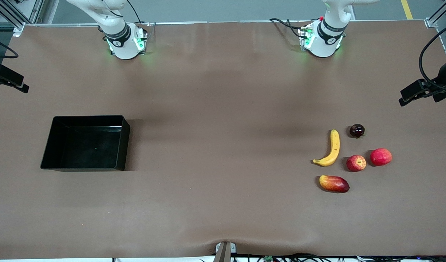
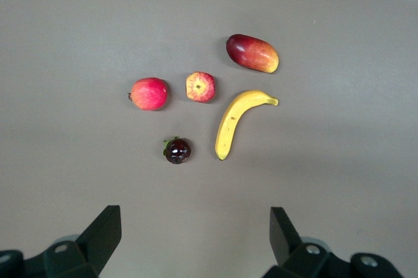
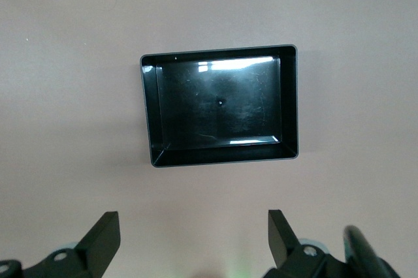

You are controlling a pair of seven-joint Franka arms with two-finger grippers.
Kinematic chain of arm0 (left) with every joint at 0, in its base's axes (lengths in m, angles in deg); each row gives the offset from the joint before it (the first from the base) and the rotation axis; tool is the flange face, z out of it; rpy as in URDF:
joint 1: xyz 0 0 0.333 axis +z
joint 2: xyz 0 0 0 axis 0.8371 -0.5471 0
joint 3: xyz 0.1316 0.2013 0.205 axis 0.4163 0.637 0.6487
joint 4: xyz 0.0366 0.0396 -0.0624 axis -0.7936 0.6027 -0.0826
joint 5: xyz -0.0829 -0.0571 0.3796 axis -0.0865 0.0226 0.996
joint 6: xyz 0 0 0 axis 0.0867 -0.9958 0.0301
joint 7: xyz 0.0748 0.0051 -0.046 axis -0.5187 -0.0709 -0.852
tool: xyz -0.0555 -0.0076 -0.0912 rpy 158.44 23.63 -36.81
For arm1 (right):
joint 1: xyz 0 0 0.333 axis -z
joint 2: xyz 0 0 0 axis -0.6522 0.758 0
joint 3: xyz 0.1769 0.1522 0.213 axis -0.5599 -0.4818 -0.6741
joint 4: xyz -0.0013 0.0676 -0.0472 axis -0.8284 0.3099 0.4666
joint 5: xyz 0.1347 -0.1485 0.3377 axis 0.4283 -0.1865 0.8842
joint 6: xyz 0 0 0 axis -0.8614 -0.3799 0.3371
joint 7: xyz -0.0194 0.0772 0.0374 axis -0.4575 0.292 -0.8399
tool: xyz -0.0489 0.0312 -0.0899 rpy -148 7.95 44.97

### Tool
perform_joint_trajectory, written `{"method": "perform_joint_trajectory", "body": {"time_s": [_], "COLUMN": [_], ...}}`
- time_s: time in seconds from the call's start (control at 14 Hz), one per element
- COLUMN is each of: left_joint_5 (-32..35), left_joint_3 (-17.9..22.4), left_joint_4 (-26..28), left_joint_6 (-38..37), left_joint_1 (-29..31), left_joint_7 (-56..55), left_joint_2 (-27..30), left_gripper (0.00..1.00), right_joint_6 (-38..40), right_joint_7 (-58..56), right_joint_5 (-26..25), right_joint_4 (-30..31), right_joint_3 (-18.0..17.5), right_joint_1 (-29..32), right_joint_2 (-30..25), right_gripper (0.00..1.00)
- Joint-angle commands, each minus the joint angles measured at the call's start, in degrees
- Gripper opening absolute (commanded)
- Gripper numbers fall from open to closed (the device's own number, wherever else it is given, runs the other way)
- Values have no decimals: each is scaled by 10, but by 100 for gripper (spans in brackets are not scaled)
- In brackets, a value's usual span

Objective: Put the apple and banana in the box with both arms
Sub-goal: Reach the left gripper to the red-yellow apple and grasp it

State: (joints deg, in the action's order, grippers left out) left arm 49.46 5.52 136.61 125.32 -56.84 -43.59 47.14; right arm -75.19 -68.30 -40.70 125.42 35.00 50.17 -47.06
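Two fruits have to travel the length of the table (image 1: 223, 203), since the banana (image 1: 331, 149) and the apple (image 1: 356, 163) lie toward the left arm's end while the box (image 1: 48, 153) sits empty toward the right arm's end. The left claw (image 2: 196, 239) hangs high over bare table near the fruit cluster with its fingers spread wide and nothing between them; the right claw (image 3: 194, 242) hangs likewise released, with the box in its view, and seems to wait for its share. The first move is probably a descent by the left arm onto one fruit. For the banana, a grip across its thick middle, jaws square to the curve, should keep it from swivelling. The apple is round and may roll, so the fingers ought to straddle its widest part from straight above. Because the box is well apart from the fruit, a handover or a mid-table set-down looks needed. Crowding is the main risk: the apple lies just beside the banana's lower end, with a plain red-pink fruit (image 1: 381, 157) close on its other flank, a mango-like fruit (image 1: 334, 183) nearer the camera, and a small dark fruit (image 1: 356, 130) farther from it. Spread fingers could nudge any of these, and the plain red fruit must not be mistaken for the apple.
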Motion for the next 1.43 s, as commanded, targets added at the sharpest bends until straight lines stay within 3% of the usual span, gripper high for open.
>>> {"method": "perform_joint_trajectory", "body": {"time_s": [0.0, 0.21, 0.5, 0.79, 0.93, 1.14, 1.36], "left_joint_5": [10, 5, 3, 7, 8, 7, 8], "left_joint_3": [-2, -2, -2, -2, -1, -2, -1], "left_joint_4": [-10, -11, -38, -31, -21, 6, 43], "left_joint_6": [-12, -12, -2, 108, 164, 249, 330], "left_joint_1": [2, 3, 19, 18, 18, 28, 29], "left_joint_7": [8, 3, 0, 3, -6, -85, -198], "left_joint_2": [5, -2, -91, -176, -226, -274, -318], "left_gripper": [100, 100, 100, 100, 100, 100, 100], "right_joint_6": [2, 2, 6, 13, 28, 28, 21], "right_joint_7": [-3, -6, -6, -10, -76, -169, -169], "right_joint_5": [8, 8, 8, 8, 12, 7, -24], "right_joint_4": [-9, -9, -7, -3, -2, -7, -33], "right_joint_3": [-7, -7, -6, -6, -7, -6, -4], "right_joint_1": [11, 12, 18, 35, 63, 102, 102], "right_joint_2": [3, 5, 57, 129, 147, 178, 183], "right_gripper": [100, 100, 100, 100, 100, 100, 100]}}
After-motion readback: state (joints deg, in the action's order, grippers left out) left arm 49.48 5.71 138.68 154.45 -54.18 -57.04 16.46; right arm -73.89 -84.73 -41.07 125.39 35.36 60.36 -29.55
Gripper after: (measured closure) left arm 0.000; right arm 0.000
